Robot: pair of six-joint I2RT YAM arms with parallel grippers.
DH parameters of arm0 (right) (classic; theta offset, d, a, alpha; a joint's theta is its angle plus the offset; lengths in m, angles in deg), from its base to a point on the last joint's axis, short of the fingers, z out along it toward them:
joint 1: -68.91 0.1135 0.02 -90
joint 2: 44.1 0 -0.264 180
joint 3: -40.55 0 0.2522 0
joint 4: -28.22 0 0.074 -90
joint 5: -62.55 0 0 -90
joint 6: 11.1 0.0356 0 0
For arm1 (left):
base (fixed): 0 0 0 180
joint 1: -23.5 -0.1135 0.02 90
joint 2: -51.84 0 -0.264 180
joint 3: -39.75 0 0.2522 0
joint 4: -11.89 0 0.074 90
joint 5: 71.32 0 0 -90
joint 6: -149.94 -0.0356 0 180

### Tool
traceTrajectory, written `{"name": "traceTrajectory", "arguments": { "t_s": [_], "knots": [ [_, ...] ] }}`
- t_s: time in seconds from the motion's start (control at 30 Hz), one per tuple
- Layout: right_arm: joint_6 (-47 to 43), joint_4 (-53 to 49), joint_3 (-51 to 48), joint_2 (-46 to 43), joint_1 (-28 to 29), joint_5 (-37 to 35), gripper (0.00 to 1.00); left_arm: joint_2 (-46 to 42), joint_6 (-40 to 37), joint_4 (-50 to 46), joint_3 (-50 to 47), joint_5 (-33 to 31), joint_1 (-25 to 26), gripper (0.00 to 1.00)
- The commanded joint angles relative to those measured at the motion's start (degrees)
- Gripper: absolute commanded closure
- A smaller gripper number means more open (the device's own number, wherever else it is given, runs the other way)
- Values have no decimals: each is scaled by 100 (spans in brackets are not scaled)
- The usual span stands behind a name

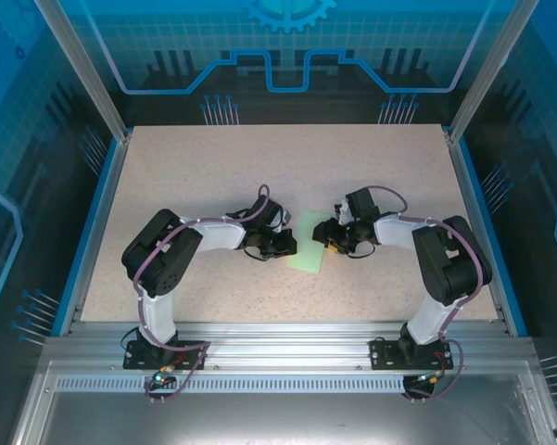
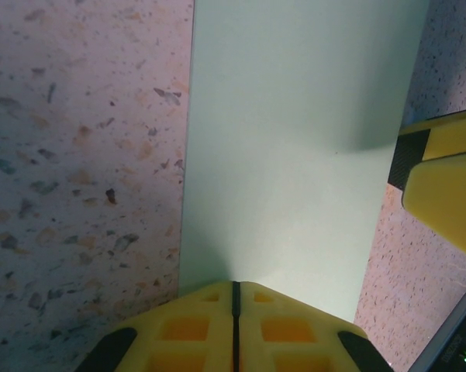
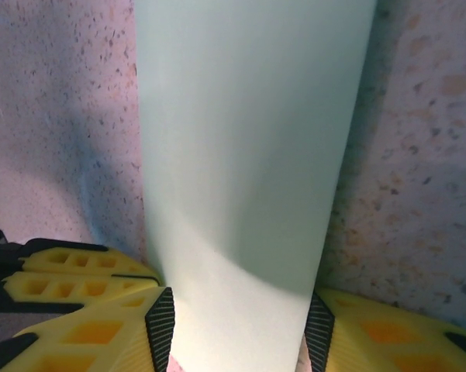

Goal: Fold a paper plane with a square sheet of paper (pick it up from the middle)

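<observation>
The sheet of paper [image 1: 310, 248] is a pale mint-green oblong lying on the table between my two grippers. My left gripper [image 1: 285, 244] is shut, and its joined yellow fingertips [image 2: 217, 298] rest at the near edge of the paper [image 2: 295, 139]. I cannot tell whether they pinch it or only press on it. My right gripper [image 1: 329, 237] stands open astride the paper [image 3: 248, 139], one ribbed black pad [image 3: 160, 329] close to each long edge. The paper bulges slightly between the pads. The right gripper's fingers [image 2: 442, 186] enter the left wrist view at the right.
The speckled beige table [image 1: 213, 176] is fenced by blue-edged clear walls [image 1: 97, 213] at the left, right and back. Both arm bases sit on the metal rail [image 1: 278, 338] at the near edge. The left gripper's fingers [image 3: 70, 275] lie just left of the right gripper's left pad.
</observation>
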State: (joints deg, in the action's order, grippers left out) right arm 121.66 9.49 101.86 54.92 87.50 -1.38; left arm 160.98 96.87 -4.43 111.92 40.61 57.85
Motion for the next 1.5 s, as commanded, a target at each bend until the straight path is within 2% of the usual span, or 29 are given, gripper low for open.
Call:
{"name": "traceTrajectory", "arguments": {
  "t_s": [0.0,0.13,0.4,0.6,0.9,1.17,1.47],
  "knots": [
    [139,224,-94,-19,-48,242,50,90,-149,-123,83,6,42,91],
    [177,426,-209,-99,-84,350,50,46,-142,-131,64,-14,43,91],
    [-64,415,-163,102,-57,563,72,-186,-18,-74,-26,-57,42,91],
    [-222,275,-8,32,-10,689,88,-900,164,94,-455,-335,36,89],
    [-240,-130,430,-437,266,820,91,-2426,439,-114,-1299,-1096,-337,83],
    [22,74,572,-784,505,1146,90,-3455,466,-510,-1654,-1452,-653,76],
    [362,764,448,63,576,1311,89,-3760,381,-713,-1695,-1443,-714,74]
  ]
}}
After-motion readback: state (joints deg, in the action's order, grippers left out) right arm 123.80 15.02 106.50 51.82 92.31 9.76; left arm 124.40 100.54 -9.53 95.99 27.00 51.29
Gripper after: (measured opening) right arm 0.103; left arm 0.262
